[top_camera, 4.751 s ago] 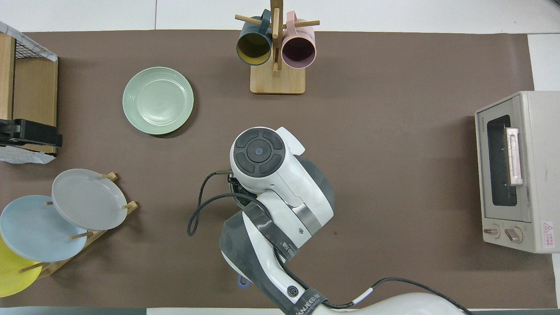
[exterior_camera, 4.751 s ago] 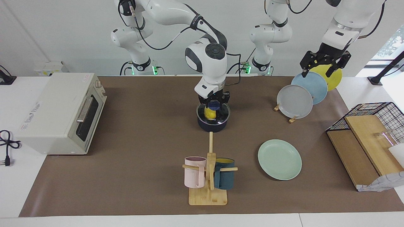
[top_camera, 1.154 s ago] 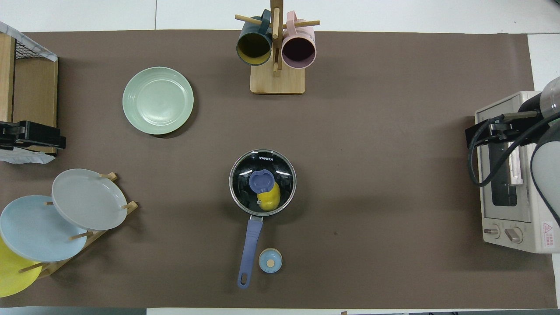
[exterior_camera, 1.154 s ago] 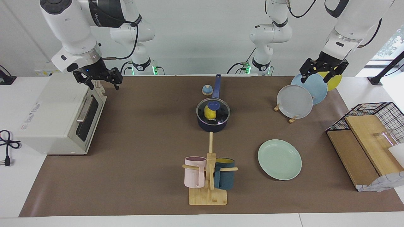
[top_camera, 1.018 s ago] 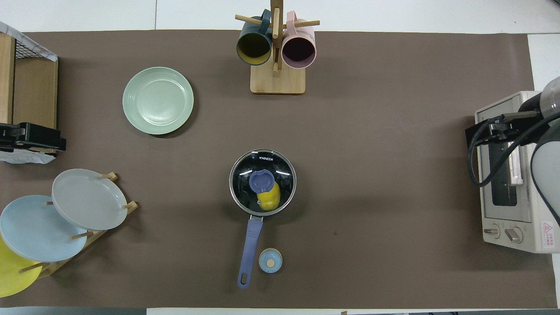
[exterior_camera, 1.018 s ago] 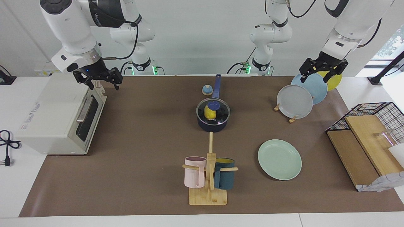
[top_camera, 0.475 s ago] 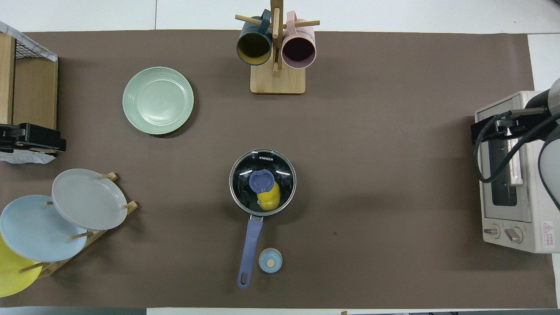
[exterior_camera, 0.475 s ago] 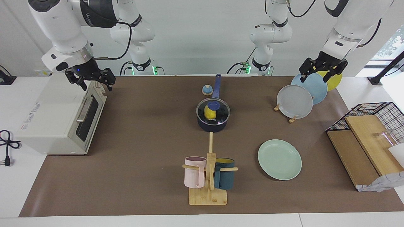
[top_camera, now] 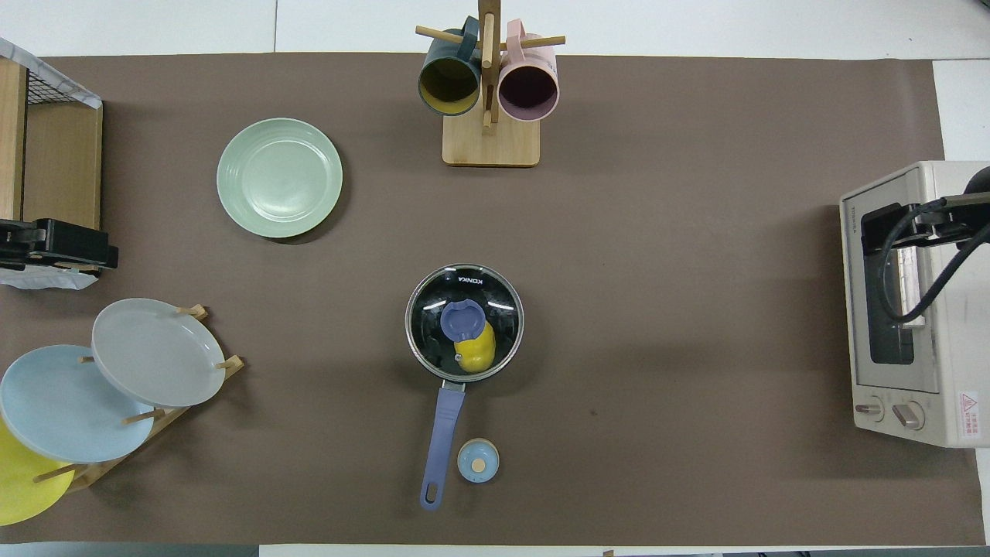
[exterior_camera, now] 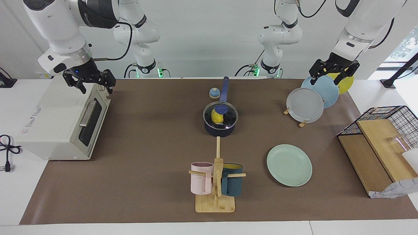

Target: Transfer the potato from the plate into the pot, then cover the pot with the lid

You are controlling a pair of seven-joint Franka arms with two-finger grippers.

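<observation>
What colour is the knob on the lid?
Blue. The knob sits at the centre of the clear lid on the pot; clearest in the overhead view.

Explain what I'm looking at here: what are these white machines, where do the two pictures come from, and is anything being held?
These are two robot arms at a table. One picture looks across the table toward them; the other looks steeply down from above their own end.

The right gripper is over the toaster oven, open and holding nothing. The left gripper waits beside the rack of upright plates, also open and holding nothing.

Mid-table stands the pot with its glass lid on; the yellow potato shows through it. The green plate lies flat with nothing on it. There are also a small bell beside the pot's handle and a mug stand.
</observation>
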